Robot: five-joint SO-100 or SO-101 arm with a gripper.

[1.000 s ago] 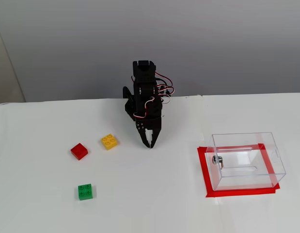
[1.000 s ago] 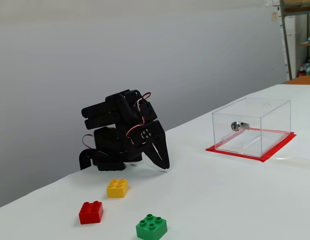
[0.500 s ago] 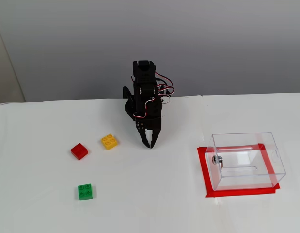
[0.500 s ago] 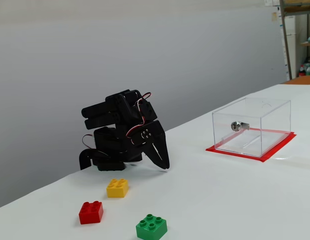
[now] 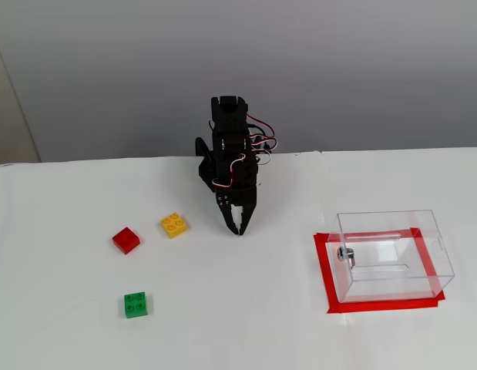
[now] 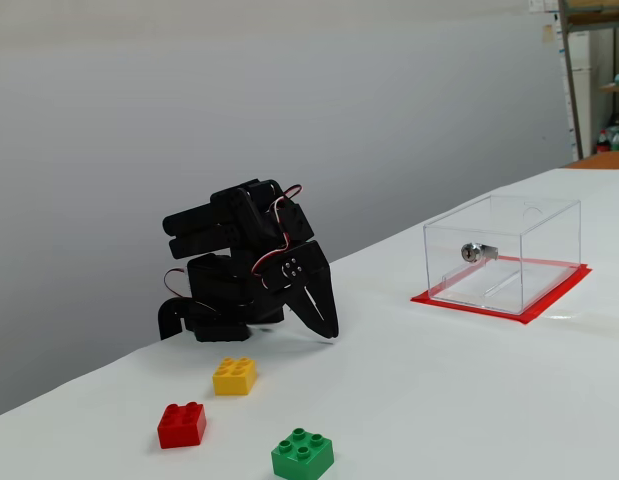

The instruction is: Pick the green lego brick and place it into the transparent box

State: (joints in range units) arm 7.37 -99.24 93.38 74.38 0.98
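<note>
The green lego brick lies on the white table near the front left. The transparent box stands on a red taped rectangle at the right, and nothing lies inside it. My black arm is folded at the back of the table, and its gripper points down at the table with its fingers shut on nothing. The gripper is well apart from both the green brick and the box.
A yellow brick and a red brick lie left of the gripper, behind the green one. The grey wall stands behind the arm.
</note>
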